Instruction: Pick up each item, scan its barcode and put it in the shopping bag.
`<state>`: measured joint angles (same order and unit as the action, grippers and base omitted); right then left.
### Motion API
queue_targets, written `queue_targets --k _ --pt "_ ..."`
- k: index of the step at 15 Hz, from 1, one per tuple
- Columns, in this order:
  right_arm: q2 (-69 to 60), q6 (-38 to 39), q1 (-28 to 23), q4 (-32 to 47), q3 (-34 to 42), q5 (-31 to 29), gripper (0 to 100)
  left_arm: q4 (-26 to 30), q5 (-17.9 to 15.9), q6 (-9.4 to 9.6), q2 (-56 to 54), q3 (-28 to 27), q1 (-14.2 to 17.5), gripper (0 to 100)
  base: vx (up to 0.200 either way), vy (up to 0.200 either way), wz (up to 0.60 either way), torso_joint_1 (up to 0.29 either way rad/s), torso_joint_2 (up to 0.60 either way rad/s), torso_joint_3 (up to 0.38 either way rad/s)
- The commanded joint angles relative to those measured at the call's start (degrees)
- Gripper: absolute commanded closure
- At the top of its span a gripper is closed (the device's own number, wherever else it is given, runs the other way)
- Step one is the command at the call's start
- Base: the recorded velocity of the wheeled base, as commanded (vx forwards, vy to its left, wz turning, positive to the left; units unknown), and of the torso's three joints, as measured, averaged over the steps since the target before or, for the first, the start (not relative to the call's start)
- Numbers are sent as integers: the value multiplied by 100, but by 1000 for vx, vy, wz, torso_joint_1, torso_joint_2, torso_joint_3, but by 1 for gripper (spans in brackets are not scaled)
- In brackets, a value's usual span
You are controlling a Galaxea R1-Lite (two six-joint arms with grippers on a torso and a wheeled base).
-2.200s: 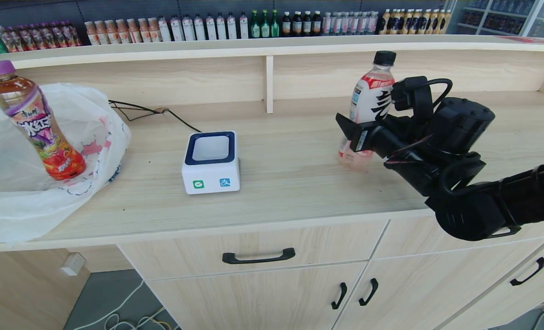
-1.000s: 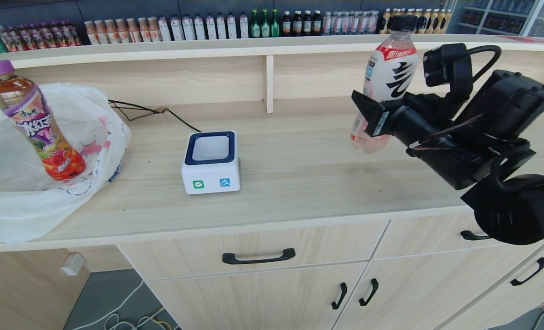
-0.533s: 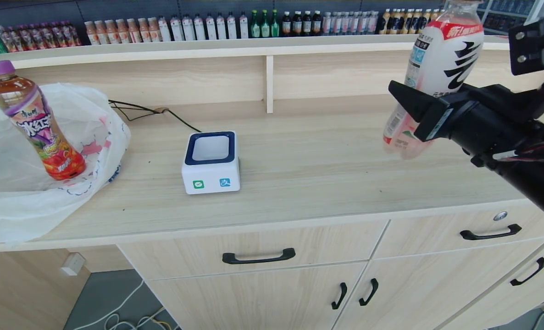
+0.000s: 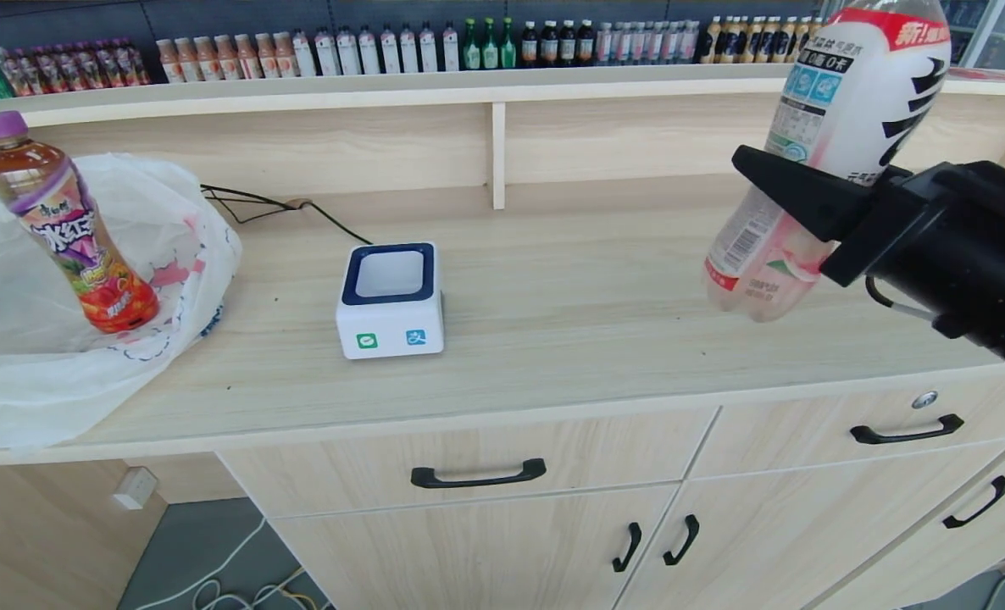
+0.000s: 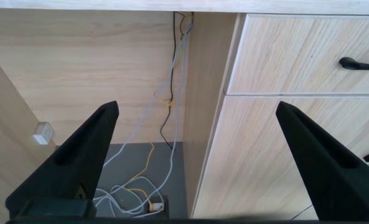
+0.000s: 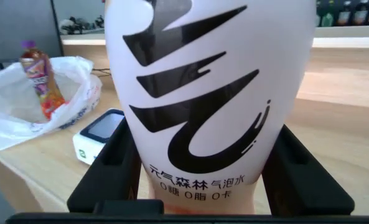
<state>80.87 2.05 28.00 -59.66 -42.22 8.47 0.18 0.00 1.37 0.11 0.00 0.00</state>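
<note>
Right gripper [image 4: 812, 191]: clamped across the middle of the pink sparkling-water bottle [image 4: 841, 110], which is held tilted and high.

Risk: my grip is on a smooth label, so the bottle may pivot or slip in a swing. The barcode [image 4: 744, 233] sits just below my near finger, which could shade it from the scanner [image 4: 391, 298], low and well to the gripper's left. The shopping bag [image 4: 11, 356], farther left, holds a leaning tea bottle [image 4: 66, 229] that I could knock.

Left gripper [image 5: 196, 155]: fingers apart, carrying nothing.

Hidden: the bottle's cap is cut off, and the far finger's contact is behind the bottle.

gap: counter [image 4: 282, 339] between scanner [image 4: 391, 298] and shopping bag [image 4: 11, 339] | obstacle: tea bottle [image 4: 66, 229] tilted in bag
</note>
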Motion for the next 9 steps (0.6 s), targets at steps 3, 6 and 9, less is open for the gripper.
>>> queue_targets --k 3,6,9 --pt "-423 1386 39 -195 302 1218 100 -1 0 -5 -2 0 0 0 0 0 0 0 0 0" --pt "-239 2124 188 -793 548 1587 100 -1 0 4 -2 0 0 0 0 0 0 0 0 0" --pt "-72 2696 566 -1540 715 1587 100 -1 0 4 -2 0 0 0 0 0 0 0 0 0"
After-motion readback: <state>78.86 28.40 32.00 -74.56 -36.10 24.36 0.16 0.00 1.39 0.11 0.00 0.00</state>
